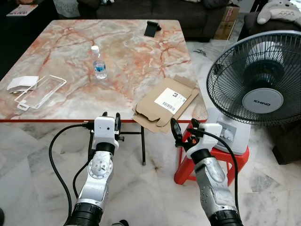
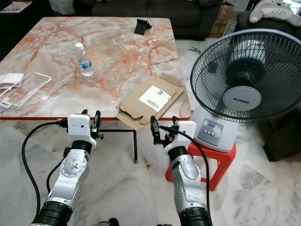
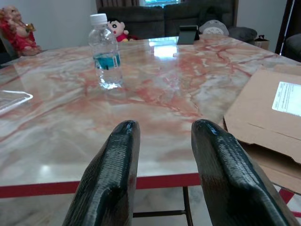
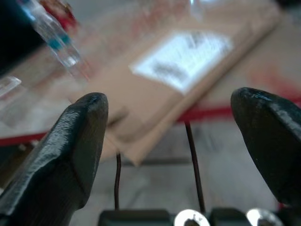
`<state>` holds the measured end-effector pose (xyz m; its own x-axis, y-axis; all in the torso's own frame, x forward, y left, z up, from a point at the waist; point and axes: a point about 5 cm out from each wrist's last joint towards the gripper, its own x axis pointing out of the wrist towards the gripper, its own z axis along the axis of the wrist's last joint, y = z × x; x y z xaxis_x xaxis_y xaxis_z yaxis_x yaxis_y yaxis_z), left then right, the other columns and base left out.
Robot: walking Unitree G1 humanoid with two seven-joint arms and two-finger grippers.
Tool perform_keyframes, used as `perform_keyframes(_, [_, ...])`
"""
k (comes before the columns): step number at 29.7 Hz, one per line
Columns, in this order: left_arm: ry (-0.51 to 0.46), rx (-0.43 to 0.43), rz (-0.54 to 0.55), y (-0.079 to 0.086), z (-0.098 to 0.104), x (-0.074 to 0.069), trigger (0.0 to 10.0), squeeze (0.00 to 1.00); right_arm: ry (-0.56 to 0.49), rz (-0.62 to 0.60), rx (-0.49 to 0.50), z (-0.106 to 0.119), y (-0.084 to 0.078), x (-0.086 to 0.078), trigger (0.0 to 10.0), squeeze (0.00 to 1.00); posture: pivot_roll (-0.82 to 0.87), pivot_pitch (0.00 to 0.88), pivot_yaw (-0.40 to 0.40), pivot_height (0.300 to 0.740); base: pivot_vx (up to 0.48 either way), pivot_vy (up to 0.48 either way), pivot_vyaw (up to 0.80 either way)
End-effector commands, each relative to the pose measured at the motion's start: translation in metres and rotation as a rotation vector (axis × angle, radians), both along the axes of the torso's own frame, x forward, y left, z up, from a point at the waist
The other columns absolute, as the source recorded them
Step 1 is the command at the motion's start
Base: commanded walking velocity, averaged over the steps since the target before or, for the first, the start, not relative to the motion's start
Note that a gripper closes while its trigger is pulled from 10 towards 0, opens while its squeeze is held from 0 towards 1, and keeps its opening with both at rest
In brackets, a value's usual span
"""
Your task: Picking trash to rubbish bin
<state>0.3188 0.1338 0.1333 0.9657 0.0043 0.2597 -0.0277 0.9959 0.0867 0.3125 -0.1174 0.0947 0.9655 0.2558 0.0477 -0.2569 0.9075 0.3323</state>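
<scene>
A flattened brown cardboard box (image 1: 167, 101) with a white label lies at the marble table's (image 1: 131, 56) near right corner and hangs over the edge. A small water bottle (image 1: 99, 63) with a blue label stands upright near the table's middle. A clear plastic tray (image 1: 40, 92) and white paper (image 1: 22, 83) rest at the near left. My left gripper (image 1: 111, 117) is held just before the table's front edge, open and empty. My right gripper (image 1: 185, 127) is open wide below the cardboard's overhanging corner, apart from it. The right wrist view shows the cardboard (image 4: 188, 66), blurred.
A large standing fan (image 1: 258, 89) sits on a red plastic stool (image 1: 211, 162) close to my right arm. A black object (image 1: 151, 28) lies at the table's far side. A dark sofa and a cardboard carton (image 1: 228, 21) stand behind. Tiled floor lies below.
</scene>
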Motion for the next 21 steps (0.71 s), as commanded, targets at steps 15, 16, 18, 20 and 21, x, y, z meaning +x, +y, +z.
perform_keyframes(15, [0.013,-0.004,-0.021,-0.001,-0.002,0.001,10.0,0.0,0.233,-0.003,0.31,-0.002,0.018,0.013,10.0,0.0,0.07,0.169,-0.026,0.74,0.0,0.0,0.0])
perform_keyframes(16, [0.015,-0.003,-0.023,-0.001,-0.002,0.0,10.0,0.0,0.242,0.009,0.326,-0.001,0.019,0.013,10.0,0.0,0.07,0.171,-0.027,0.74,0.0,0.0,0.0])
perform_keyframes(18, [0.018,-0.003,-0.027,-0.001,-0.003,0.0,10.0,0.0,0.252,0.024,0.335,-0.002,0.02,0.013,10.0,0.0,0.07,0.172,-0.027,0.74,0.0,0.0,0.0])
perform_keyframes(20, [0.021,-0.003,-0.029,-0.001,-0.003,0.0,10.0,0.0,0.259,0.038,0.33,-0.002,0.021,0.013,10.0,0.0,0.07,0.175,-0.027,0.74,0.0,0.0,0.0])
perform_keyframes(21, [0.022,-0.003,-0.029,-0.001,-0.003,0.0,10.0,0.0,0.261,0.04,0.333,-0.002,0.021,0.013,10.0,0.0,0.07,0.178,-0.027,0.74,0.0,0.0,0.0])
